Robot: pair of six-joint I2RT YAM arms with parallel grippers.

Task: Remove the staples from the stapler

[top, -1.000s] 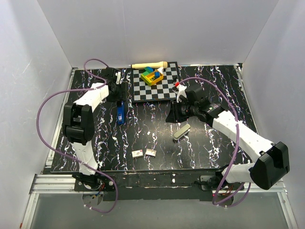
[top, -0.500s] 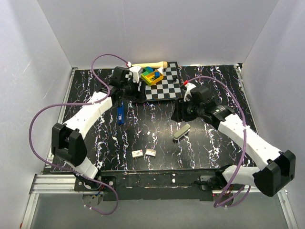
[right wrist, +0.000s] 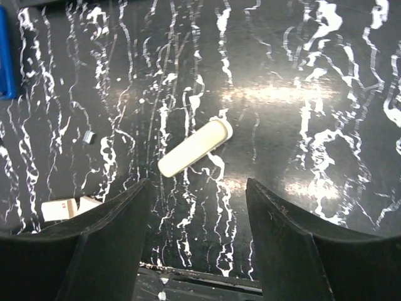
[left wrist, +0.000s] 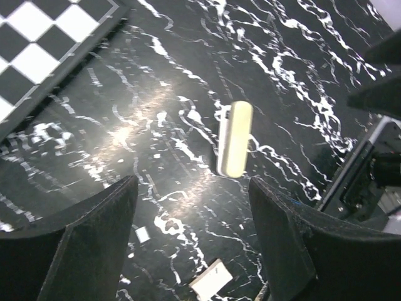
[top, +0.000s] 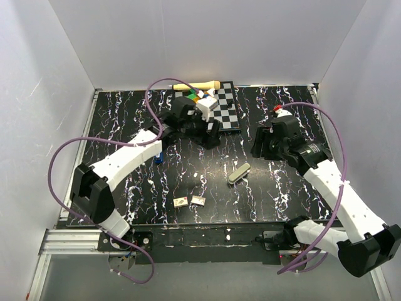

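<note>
Bright, even overhead light, soft shadows, glare streaks on the glossy black table (right wrist: 282,94) toward one o'clock in the right wrist view.

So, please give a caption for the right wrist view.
Open right gripper above a pale oblong piece on the marbled table.

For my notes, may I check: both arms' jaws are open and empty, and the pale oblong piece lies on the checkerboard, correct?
Not quite: the pale oblong piece lies on the black marbled table, off the checkerboard, as the top external view shows; the rest holds.

stapler (right wrist: 5,56) left of oblong piece (top: 239,174), checkerboard (top: 228,108) behind
</note>
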